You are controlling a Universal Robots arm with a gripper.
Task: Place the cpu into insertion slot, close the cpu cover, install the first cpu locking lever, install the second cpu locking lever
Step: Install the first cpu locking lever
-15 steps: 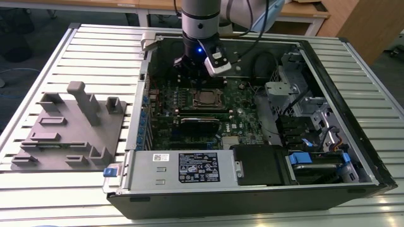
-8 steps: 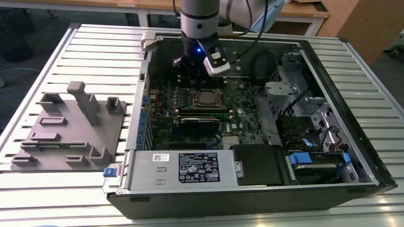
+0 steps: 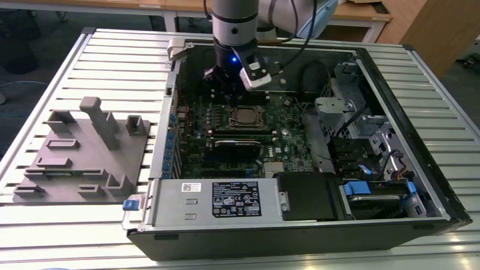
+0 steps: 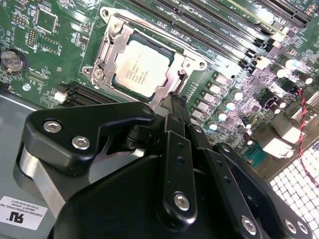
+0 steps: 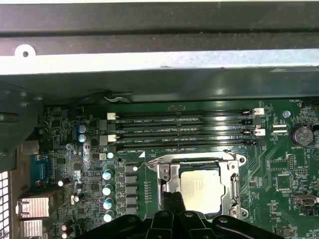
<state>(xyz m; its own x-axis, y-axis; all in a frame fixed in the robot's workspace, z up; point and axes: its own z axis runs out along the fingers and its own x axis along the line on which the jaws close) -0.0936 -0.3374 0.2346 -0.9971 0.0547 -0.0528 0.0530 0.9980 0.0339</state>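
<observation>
One cpu [image 4: 142,67] sits in the one insertion slot [image 5: 223,191], with the single cpu cover [image 4: 107,50] lying flat around it, inside the open computer case [image 3: 431,140] in the middle of the table [image 3: 112,62]. The tool [image 4: 174,97] has its fingers pressed together on nothing, and its tip is just beside the cover's edge. Four long memory slots [image 5: 179,132] run alongside, and the tool's black body hides one side of the socket in both wrist views.

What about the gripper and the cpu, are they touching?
Apart. The second wrist view shows the gripper beside the cpu, a strip of the cpu cover between them.
</observation>
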